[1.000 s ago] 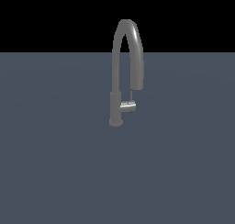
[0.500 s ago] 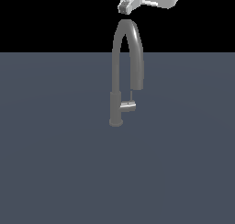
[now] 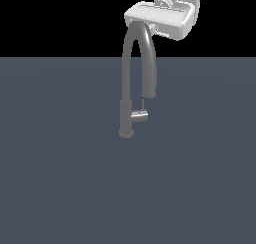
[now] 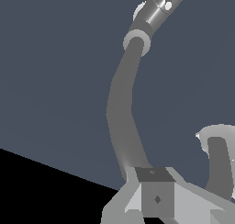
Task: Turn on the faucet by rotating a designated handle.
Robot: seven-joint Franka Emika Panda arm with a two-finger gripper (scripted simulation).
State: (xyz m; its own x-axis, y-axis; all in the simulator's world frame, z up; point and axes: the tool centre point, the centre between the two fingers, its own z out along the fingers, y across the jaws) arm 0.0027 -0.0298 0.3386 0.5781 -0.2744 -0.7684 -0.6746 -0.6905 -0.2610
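The faucet [image 3: 127, 78] is a tall dark-grey gooseneck standing on a flat grey-blue surface. Its handle [image 3: 140, 116], a short shiny stub with a thin rod standing up from it, sticks out of the base column toward the exterior view's right. My gripper [image 3: 156, 31] hangs by the top of the arch, its white hand just up and right of the bend and far above the handle. In the wrist view the faucet [image 4: 120, 108] runs away from my gripper [image 4: 158, 204] to the handle [image 4: 160, 7]. The fingers are mostly hidden, and nothing shows held.
The grey-blue surface [image 3: 60, 178] spreads flat all around the faucet's base. Above its far edge the background is plain black. The spout's down-turned end [image 3: 150, 90] hangs just above the handle's rod.
My gripper was out of view a second ago, appeared at the top edge, and has since come down to the arch, shifting toward the exterior view's right. Faucet and handle have not moved.
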